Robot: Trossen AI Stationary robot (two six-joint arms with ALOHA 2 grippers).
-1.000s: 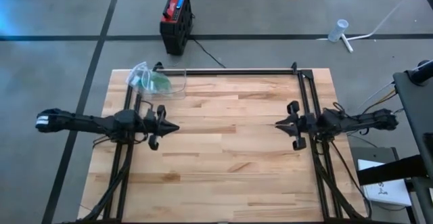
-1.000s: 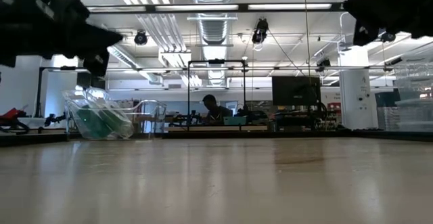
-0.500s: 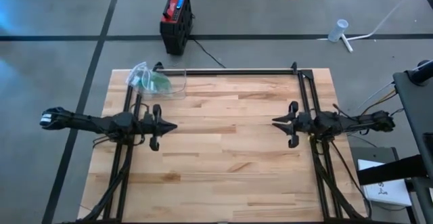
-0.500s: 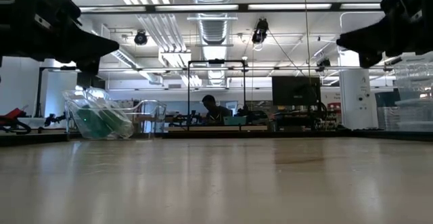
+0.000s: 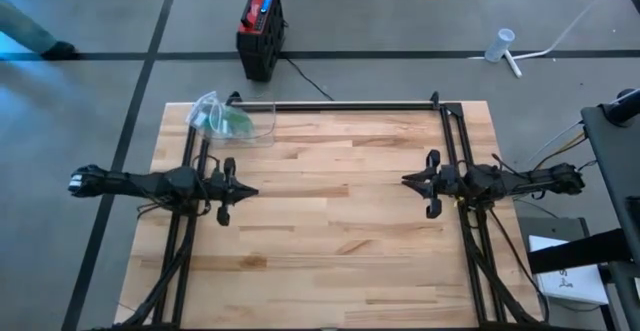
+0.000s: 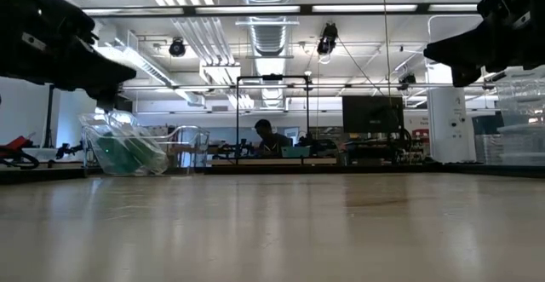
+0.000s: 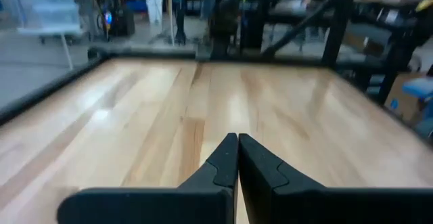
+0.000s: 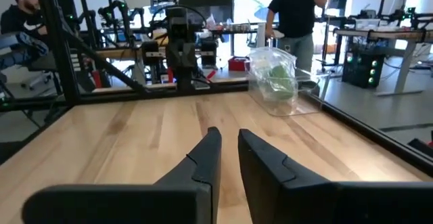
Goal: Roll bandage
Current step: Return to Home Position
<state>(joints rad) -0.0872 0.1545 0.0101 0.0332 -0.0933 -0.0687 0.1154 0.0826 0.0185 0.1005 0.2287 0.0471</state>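
**Bandage binned – arms level, heading for rest**

The green rolled bandage (image 5: 228, 119) sits in its bag inside the transparent bin (image 5: 258, 128) at the far left corner of the table (image 5: 340, 256). It is close to the left arm and well apart from the right arm.

The left gripper (image 5: 245, 192) hangs over the left side with its fingers pressed together, holding nothing. The right gripper (image 5: 408, 180) faces it from the right side, a narrow gap between its fingers, also holding nothing.

To finish well, I'd say each arm should fold back along its own side, slowly, and the left should give the bin a wide berth.

The top is pale wood planks in a dark frame. Beyond it are grey floor and a red-and-black box (image 5: 260, 29) – and, past the table's edge, a person (image 8: 298, 7) standing among benches.
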